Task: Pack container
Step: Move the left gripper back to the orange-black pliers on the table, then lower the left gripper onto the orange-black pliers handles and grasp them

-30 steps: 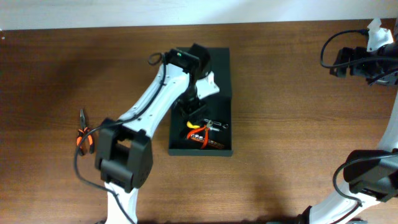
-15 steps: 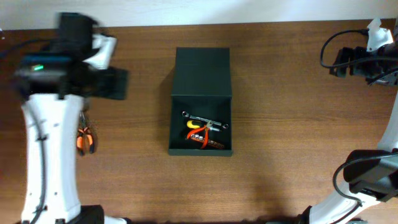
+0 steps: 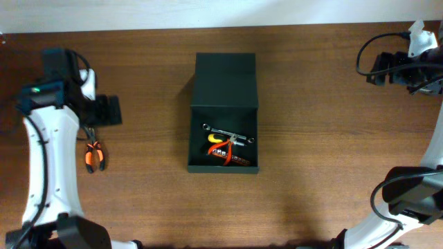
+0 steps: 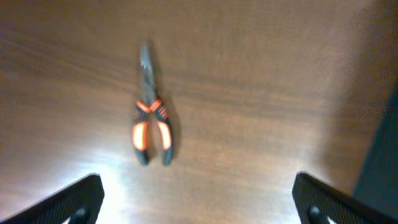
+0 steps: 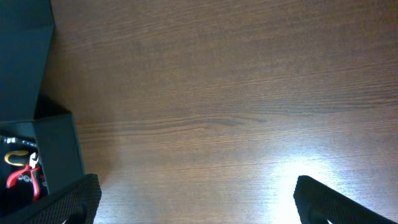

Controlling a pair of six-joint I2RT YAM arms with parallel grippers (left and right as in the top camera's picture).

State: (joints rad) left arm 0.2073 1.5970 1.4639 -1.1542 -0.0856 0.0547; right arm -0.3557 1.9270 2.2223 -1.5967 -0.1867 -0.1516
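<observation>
The dark green container [image 3: 223, 83] stands open at the table's middle, its flap lid folded back. Inside lie a wrench [image 3: 228, 133] and red and yellow-handled tools [image 3: 223, 151]. It also shows at the left edge of the right wrist view [image 5: 53, 152]. Orange-handled pliers [image 3: 94, 155] lie on the table at the left; in the left wrist view the pliers [image 4: 150, 127] lie ahead of my open, empty left gripper [image 4: 199, 202]. In the overhead view my left gripper [image 3: 105, 111] hovers above the pliers. My right gripper [image 5: 196, 202] is open and empty over bare wood at the far right.
The right arm [image 3: 405, 66] sits at the table's far right edge. The left arm's base [image 3: 76, 232] is at the front left. The wooden table [image 3: 325, 138] lies between container and right arm.
My left arm swung from over the container to the far left, rising as it went. The container's contents now show. The right arm has not moved.
</observation>
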